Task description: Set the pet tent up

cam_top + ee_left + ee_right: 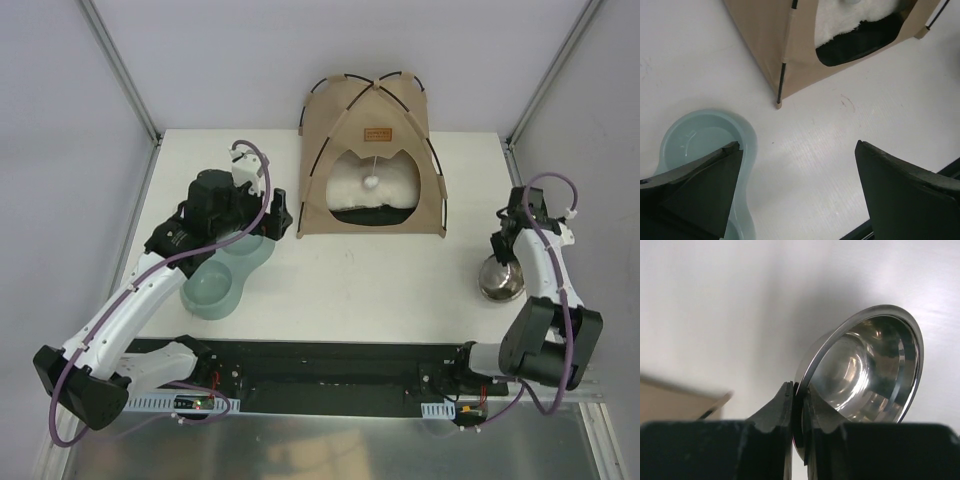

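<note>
The tan pet tent (365,150) stands upright at the back of the table, black poles bowed over it, with a white cushion and a dangling white ball (371,182) in its opening. Its front corner and one pole foot (778,104) show in the left wrist view. My left gripper (797,192) is open above the table, beside a pale green double bowl (695,145), and holds nothing. My right gripper (800,397) is shut on the rim of a shiny steel bowl (865,370), which is tilted at the right side of the table (500,278).
The pale green double bowl (225,275) lies left of the tent under my left arm. A black rail (330,375) runs along the near edge. Metal frame posts (120,75) rise at the table's back corners.
</note>
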Motion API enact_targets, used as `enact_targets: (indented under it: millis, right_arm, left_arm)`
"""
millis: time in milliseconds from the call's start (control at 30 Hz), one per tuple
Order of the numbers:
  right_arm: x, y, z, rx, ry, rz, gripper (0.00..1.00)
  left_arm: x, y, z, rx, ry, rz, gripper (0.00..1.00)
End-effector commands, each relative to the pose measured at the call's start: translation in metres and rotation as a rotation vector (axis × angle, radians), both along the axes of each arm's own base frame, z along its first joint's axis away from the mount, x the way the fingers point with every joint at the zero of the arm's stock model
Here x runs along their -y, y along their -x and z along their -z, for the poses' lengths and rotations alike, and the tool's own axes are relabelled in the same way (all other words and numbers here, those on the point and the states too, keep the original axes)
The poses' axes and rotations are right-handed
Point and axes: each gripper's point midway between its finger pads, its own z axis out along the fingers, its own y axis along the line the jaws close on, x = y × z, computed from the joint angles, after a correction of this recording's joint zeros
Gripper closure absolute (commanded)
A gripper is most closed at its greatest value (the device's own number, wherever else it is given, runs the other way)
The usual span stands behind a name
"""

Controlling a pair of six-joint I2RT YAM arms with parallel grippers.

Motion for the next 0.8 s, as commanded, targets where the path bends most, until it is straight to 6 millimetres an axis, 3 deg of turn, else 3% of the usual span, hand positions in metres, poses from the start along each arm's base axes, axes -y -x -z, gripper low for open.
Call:
enact_targets:
  millis: [0,133,367,467,600,767]
  right_arm:
    - [-0.06,-0.028,-0.087,0.245,-0.053,-0.082,1.0]
    - [-0.112,-0.029,-0.139,0.386,-0.054,-0.162,1.0]
    - [-0.196,-0.042,-0.219,0.647,-0.13,-0.321,1.0]
    - [-0.233,-0.051,-0.24,0.707,-0.179,-0.405,1.0]
    - [-0.278,-0.061,-0.253,0.761,-0.256,-0.487,1.0]
    - [-0.322,-0.069,-0.272,0.861,-0.366,-0.539,1.0]
  left_arm:
    - [0.034,0.001,-0.035,0.06,0.077,0.178,0.02]
    - [0.064,0.014,-0.053,0.033,0.159,0.353,0.03]
    - [0.095,0.009,-0.077,0.071,0.182,0.444,0.06]
    - [0.116,0.013,-0.091,0.093,0.221,0.518,0.07]
    - [0.143,0.022,-0.102,0.131,0.233,0.602,0.06]
    - [0.158,0.017,-0.096,0.149,0.219,0.567,0.06]
